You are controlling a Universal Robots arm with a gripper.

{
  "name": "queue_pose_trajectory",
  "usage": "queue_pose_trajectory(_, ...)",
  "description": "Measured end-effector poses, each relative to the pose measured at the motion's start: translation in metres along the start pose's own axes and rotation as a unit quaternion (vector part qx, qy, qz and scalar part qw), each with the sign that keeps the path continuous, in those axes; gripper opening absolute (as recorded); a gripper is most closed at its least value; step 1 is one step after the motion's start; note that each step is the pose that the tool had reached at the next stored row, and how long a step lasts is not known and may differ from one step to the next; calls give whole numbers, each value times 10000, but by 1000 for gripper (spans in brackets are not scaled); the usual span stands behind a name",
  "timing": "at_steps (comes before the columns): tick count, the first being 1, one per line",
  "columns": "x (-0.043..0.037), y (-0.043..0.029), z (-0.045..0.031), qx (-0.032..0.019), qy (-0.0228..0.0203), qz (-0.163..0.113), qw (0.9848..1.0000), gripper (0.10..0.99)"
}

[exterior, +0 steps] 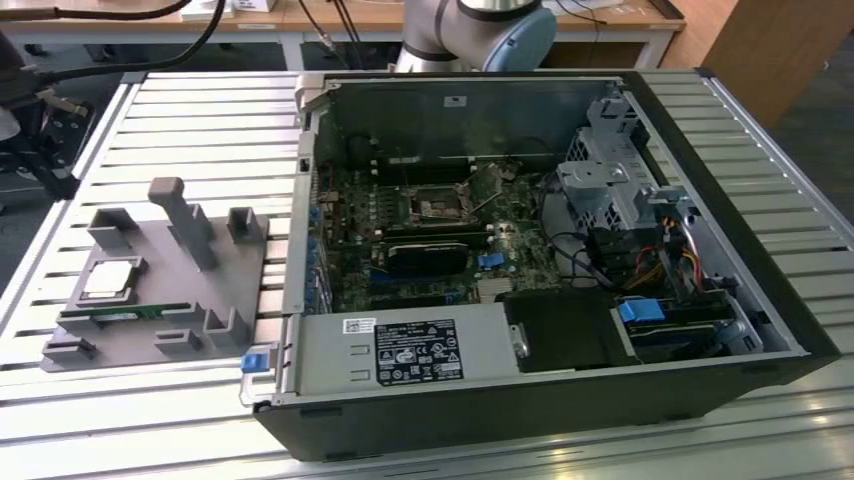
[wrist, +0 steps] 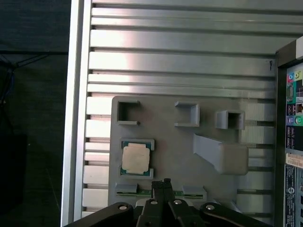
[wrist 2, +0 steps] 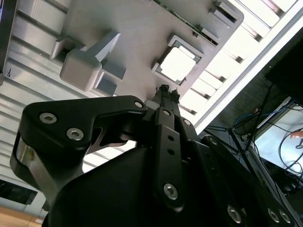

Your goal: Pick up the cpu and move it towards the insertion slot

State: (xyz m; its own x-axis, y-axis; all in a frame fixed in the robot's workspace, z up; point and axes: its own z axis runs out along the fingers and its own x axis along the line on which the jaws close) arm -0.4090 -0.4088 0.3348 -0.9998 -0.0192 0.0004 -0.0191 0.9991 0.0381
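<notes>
The cpu [exterior: 110, 280] is a flat silver square lying in a framed pocket of the grey fixture plate [exterior: 147, 345], at the exterior view's left. Both wrist views show it too, the cpu [wrist: 136, 158] [wrist 2: 177, 64] resting untouched. My gripper [wrist: 163, 182] [wrist 2: 165, 90] hangs above the plate, its black fingertips pressed together with nothing between them. The tips sit a short way off the chip's side. The insertion slot [exterior: 438, 207] is a dark square socket on the motherboard inside the open computer case.
A tall grey post [exterior: 180, 215] and several small brackets rise from the fixture plate. The open case [exterior: 534, 420] holds cables, a drive cage and a grey power supply. The slatted metal table [exterior: 200, 110] lies all around. The arm's base [exterior: 481, 30] stands behind the case.
</notes>
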Motion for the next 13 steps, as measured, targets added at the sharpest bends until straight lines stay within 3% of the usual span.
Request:
queue_pose_trajectory(12, 0, -4, 91, 0, 0, 0, 10000, 114)
queue_pose_trajectory(13, 0, -4, 97, 0, -1, 0, 10000, 235)
